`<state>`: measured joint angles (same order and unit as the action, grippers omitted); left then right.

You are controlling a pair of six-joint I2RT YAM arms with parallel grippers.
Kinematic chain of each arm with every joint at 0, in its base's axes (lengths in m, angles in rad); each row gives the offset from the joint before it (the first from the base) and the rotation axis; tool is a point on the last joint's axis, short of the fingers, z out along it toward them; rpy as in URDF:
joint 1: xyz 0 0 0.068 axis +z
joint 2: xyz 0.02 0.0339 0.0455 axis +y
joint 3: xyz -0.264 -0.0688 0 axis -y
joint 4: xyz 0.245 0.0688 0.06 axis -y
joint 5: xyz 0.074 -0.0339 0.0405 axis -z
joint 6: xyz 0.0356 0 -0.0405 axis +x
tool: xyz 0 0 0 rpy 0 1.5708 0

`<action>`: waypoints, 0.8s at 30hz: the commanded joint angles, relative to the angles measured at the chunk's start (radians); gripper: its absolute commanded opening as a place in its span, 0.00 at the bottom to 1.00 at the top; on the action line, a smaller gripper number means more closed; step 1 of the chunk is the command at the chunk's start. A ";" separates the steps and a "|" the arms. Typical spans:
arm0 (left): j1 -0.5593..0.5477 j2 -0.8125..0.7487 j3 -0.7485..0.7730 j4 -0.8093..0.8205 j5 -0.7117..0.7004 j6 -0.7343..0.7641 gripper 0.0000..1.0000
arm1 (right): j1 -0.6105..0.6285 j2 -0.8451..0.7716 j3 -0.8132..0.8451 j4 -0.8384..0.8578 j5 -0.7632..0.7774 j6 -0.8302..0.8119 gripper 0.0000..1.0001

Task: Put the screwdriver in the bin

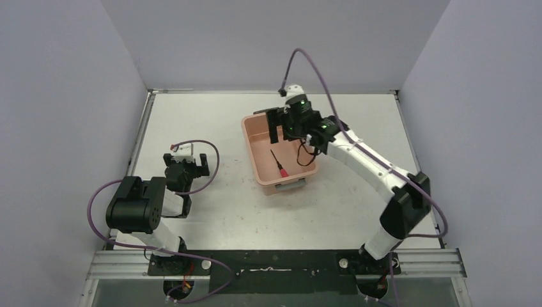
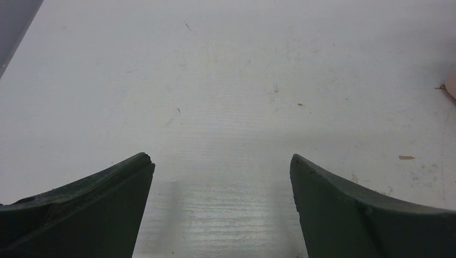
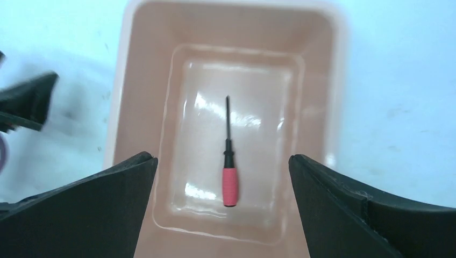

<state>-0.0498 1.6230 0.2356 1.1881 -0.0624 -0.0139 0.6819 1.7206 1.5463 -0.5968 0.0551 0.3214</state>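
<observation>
The screwdriver (image 1: 280,166), with a thin black shaft and a short red handle, lies flat on the floor of the salmon-pink bin (image 1: 250,150). In the right wrist view the screwdriver (image 3: 229,172) rests loose in the middle of the bin (image 3: 121,123), handle toward me. My right gripper (image 1: 289,128) hovers over the bin's far end, and the right gripper (image 3: 221,157) is open with nothing between its fingers. At the table's left my left gripper (image 1: 186,166) is low over the surface. The left gripper (image 2: 221,157) stands open over bare table.
The bin sits mid-table with a grey handle clip (image 1: 289,186) at its near end. A purple cable (image 1: 319,70) arcs above the right arm. Grey walls enclose the table on three sides. A sliver of the bin (image 2: 452,85) shows at the right edge of the left wrist view.
</observation>
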 commanded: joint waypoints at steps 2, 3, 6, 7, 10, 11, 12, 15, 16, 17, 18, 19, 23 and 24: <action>0.005 -0.012 0.007 0.050 0.011 0.004 0.97 | -0.124 -0.325 -0.167 0.162 0.167 -0.058 1.00; 0.005 -0.011 0.007 0.049 0.011 0.004 0.97 | -0.171 -0.380 -0.236 0.211 0.168 -0.055 1.00; 0.005 -0.011 0.007 0.049 0.010 0.004 0.97 | -0.322 -0.534 -0.455 0.335 0.189 -0.060 1.00; 0.005 -0.010 0.006 0.049 0.010 0.003 0.97 | -0.379 -0.574 -0.517 0.361 0.193 -0.058 1.00; 0.005 -0.012 0.007 0.050 0.010 0.004 0.97 | -0.560 -0.655 -0.688 0.422 0.126 -0.045 1.00; 0.005 -0.011 0.007 0.049 0.010 0.004 0.97 | -0.613 -0.674 -0.739 0.455 0.094 -0.044 1.00; 0.005 -0.010 0.007 0.049 0.010 0.004 0.97 | -0.668 -0.692 -0.799 0.493 0.084 -0.044 1.00; 0.005 -0.012 0.007 0.049 0.010 0.003 0.97 | -0.761 -0.724 -0.973 0.651 0.056 -0.042 1.00; 0.005 -0.011 0.007 0.049 0.010 0.004 0.97 | -0.780 -0.729 -1.024 0.707 0.043 -0.038 1.00; 0.005 -0.012 0.007 0.049 0.009 0.003 0.97 | -0.795 -0.731 -1.077 0.760 0.030 -0.031 1.00; 0.005 -0.010 0.007 0.048 0.010 0.004 0.97 | -0.804 -0.729 -1.124 0.837 0.020 -0.025 1.00; 0.005 -0.011 0.007 0.049 0.009 0.004 0.97 | -0.807 -0.725 -1.167 0.888 0.019 -0.021 1.00; 0.005 -0.010 0.007 0.049 0.010 0.005 0.97 | -0.810 -0.701 -1.249 0.982 0.032 -0.002 1.00; 0.005 -0.011 0.007 0.049 0.010 0.004 0.97 | -0.809 -0.699 -1.259 1.000 0.022 -0.014 1.00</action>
<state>-0.0494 1.6230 0.2356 1.1881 -0.0624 -0.0139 -0.1238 1.0248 0.2932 0.1444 0.0956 0.2996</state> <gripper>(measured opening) 0.971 0.999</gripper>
